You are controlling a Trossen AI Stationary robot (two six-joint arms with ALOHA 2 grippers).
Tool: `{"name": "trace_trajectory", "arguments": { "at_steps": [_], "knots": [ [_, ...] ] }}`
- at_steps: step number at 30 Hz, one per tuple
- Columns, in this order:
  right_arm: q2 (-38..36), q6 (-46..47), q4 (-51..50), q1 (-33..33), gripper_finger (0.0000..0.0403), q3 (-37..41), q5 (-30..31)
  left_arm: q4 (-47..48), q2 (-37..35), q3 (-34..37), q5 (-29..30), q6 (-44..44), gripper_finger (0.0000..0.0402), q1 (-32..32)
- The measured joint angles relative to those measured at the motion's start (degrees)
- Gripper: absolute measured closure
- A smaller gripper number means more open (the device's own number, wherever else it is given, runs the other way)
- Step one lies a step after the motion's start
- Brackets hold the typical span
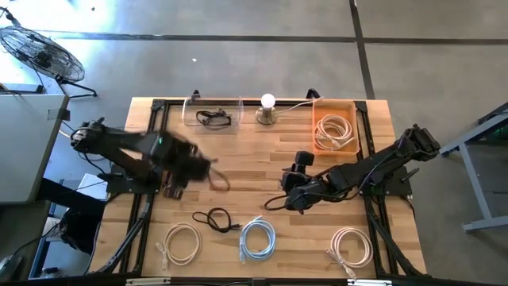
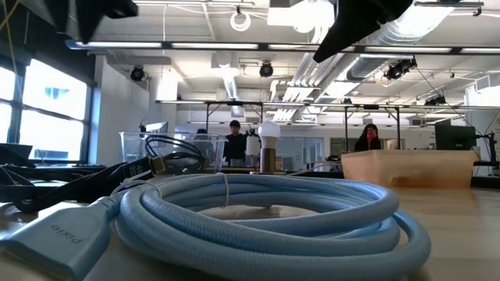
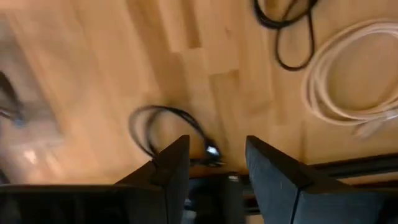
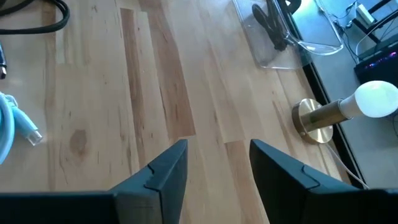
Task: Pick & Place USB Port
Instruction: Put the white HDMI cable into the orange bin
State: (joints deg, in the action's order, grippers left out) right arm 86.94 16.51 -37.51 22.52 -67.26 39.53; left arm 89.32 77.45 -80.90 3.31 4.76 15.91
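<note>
My left gripper (image 1: 190,171) (image 3: 216,146) hangs over the table's left middle, pointing down, with a thin black USB cable (image 1: 219,181) (image 3: 163,121) on the table below it. My right gripper (image 1: 287,199) (image 4: 217,149) waits open over the table's middle, above bare wood. On the near part of the table lie a second black cable (image 1: 216,219), a white coil (image 1: 181,242), a light-blue coil (image 1: 258,237) (image 2: 258,218) and another white coil (image 1: 352,245). My left gripper has nothing between its two fingers, which come from above and point down. The cable below it lies as a slack loop (image 3: 149,124) on the wood.
At the far edge stand a clear container (image 1: 211,114) holding a black cable, an unlit bulb on a brass base (image 1: 267,109) and an orange bin (image 1: 334,127) with a white coil. Bare wood lies between the two arms. People stand in the room behind.
</note>
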Motion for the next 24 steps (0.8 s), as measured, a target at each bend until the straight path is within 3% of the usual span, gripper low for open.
{"name": "trace_trajectory", "arguments": {
  "at_steps": [6,12,18,24],
  "knots": [
    [0.0,0.0,0.6,0.0,0.0238,0.0,-0.1,-6.7,0.4,4.8,0.2,20.6,0.0251,15.3],
    [0.0,-0.1,1.2,0.0,0.0238,0.0,-0.1,-29.5,1.1,15.2,1.1,31.3,0.0251,26.7],
    [0.0,-1.0,2.5,0.0,0.0238,0.0,-0.4,-43.8,3.9,24.4,-1.5,37.8,0.0251,30.8],
    [0.0,-1.9,4.1,0.0,0.0238,0.0,-0.7,-42.4,6.8,27.9,-4.4,40.8,0.0251,30.6]
  ]
}}
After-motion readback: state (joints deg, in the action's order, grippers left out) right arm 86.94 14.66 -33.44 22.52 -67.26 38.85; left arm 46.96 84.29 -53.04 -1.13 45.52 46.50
